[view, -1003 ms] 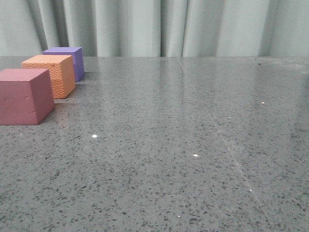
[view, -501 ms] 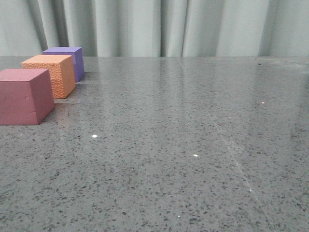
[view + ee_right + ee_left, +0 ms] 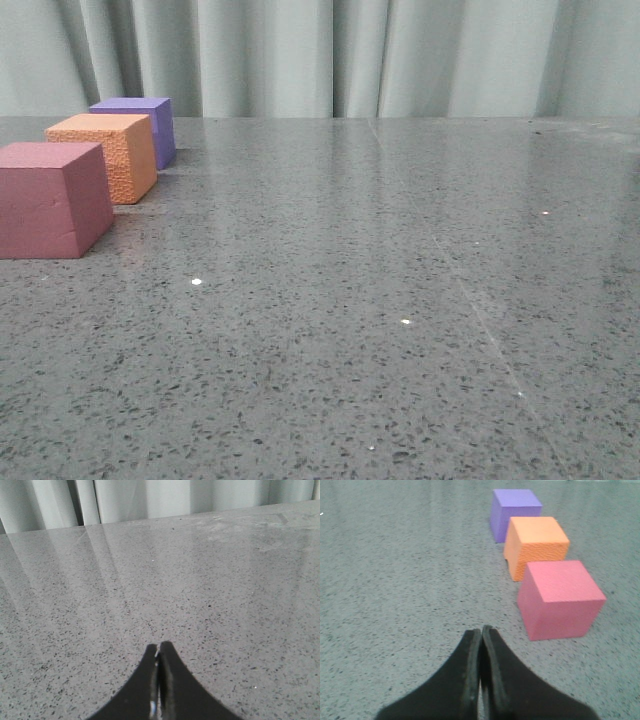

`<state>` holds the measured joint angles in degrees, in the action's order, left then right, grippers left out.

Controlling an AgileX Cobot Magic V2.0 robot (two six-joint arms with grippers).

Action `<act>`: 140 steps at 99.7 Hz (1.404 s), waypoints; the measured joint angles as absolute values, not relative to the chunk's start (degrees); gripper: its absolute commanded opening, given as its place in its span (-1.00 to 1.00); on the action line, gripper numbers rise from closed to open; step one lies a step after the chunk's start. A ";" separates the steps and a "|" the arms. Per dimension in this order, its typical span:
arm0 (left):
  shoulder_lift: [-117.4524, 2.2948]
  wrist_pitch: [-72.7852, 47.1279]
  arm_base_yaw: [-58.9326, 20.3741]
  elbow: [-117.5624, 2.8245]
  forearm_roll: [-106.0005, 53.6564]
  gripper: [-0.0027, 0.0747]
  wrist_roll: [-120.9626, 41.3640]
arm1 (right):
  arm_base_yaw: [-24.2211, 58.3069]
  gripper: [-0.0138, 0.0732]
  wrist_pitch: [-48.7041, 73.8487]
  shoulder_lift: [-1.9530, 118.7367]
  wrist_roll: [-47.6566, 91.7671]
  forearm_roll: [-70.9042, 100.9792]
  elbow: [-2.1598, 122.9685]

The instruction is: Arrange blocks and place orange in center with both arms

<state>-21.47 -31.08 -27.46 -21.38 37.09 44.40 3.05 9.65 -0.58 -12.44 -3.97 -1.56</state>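
Note:
Three foam cubes stand in a row at the far left of the grey stone table (image 3: 380, 300): a pink-red cube (image 3: 50, 198) nearest, the orange cube (image 3: 105, 155) in the middle, a purple cube (image 3: 140, 128) farthest. They also show in the left wrist view: pink-red cube (image 3: 560, 599), orange cube (image 3: 536, 545), purple cube (image 3: 514, 512). My left gripper (image 3: 481, 630) is shut and empty, above bare table short of and beside the pink-red cube. My right gripper (image 3: 159, 646) is shut and empty over bare table. Neither gripper shows in the front view.
A pale green curtain (image 3: 330, 55) hangs behind the table's far edge. A thin seam (image 3: 470, 300) runs across the speckled tabletop on the right side.

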 measured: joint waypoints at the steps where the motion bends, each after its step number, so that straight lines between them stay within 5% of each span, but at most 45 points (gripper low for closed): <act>1: -21.17 -30.90 -27.46 -21.24 36.88 -0.98 43.80 | 3.05 -0.84 9.65 -0.58 -12.44 -3.97 -1.56; 49: -6.94 -10.07 -12.17 -5.37 17.47 -0.98 21.30 | 3.05 -0.84 9.65 -0.58 -12.44 -3.97 -1.56; 140: 0.25 -8.79 -6.37 -0.33 13.29 -0.98 20.57 | 3.05 -0.84 9.65 -0.58 -12.44 -3.97 -1.56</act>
<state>0.25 -8.79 -6.37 -0.33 13.29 20.57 3.05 9.65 -0.58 -12.44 -3.97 -1.56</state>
